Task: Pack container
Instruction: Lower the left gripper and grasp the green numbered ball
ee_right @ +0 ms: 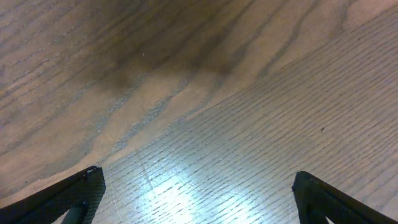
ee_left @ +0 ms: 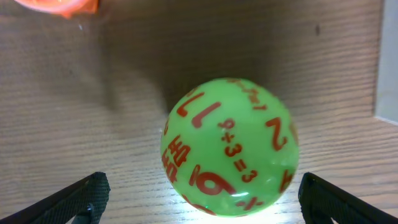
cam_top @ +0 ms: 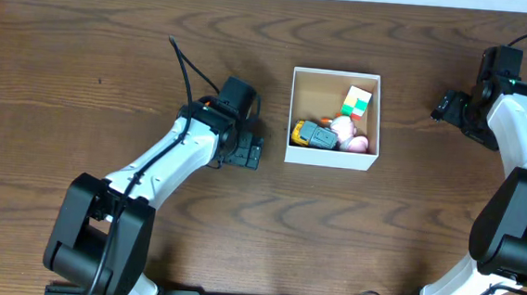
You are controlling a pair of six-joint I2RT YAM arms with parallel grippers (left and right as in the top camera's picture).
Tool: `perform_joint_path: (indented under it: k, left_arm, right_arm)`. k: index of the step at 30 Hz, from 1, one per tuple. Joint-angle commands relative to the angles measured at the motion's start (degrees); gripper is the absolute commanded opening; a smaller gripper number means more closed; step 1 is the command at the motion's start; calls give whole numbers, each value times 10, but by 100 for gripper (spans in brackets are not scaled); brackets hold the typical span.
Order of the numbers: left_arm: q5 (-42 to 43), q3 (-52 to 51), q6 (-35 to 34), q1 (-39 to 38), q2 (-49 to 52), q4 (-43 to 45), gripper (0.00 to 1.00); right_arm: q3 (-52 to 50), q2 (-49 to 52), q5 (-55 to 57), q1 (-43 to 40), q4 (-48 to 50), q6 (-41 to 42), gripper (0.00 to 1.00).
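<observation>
The container (cam_top: 328, 158) sits on the brown wooden table (cam_top: 83, 70) a bit right of center, open top facing up, white walls, cardboard-brown inside. There's already stuff in it: a cube (cam_top: 357, 101) with green, white and red squares near the back right corner, a yellow and grey toy (cam_top: 313, 134) along the front left, and some pink things (cam_top: 355, 137) just beside that, toward the front right. Can't really tell what the pink ones are.

The left gripper (cam_top: 247, 152) is down low on the table just left of the container, close to its front left corner but not touching it. The left wrist view shows its 2 fingers (ee_left: 87, 196) spread wide apart, with a green ball (ee_left: 229, 146) covered in red numbers sitting on the wood between them. Neither finger looks like it's touching the ball, there's a gap on both sides. There's also an orange blob (ee_left: 59, 5) at the very top left of that view, too cropped to tell what it is.

The right gripper (cam_top: 452, 107) is off to the right of the container, well apart from it. Its fingers are apart too, with only bare wood grain between them.
</observation>
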Motion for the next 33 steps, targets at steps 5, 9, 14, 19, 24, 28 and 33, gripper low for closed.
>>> perform_joint_path:
  k: [5,9,14,19,24,28,33]
  left_arm:
    - [-4,-5,10,0,2,24,98]
    - [2,-5,49,0,4,28,98]
    - [2,-5,64,0,20,31,98]
    - [2,-5,64,0,49,45,98]
    - [2,-5,64,0,56,63,98]
    - [4,-5,64,0,56,74,98]
    - [4,-5,64,0,56,79,99]
  right_arm:
    - [0,-13,2,-1,1,12,99]
    - [0,-13,2,-1,1,12,99]
    - [0,-13,2,-1,1,12,99]
    - [0,-13,2,-1,1,12,99]
    - [0,-13,2,-1,1,12,99]
    - [0,-13,2,-1,1,12,99]
    - [0,-13,2,-1,1,12,99]
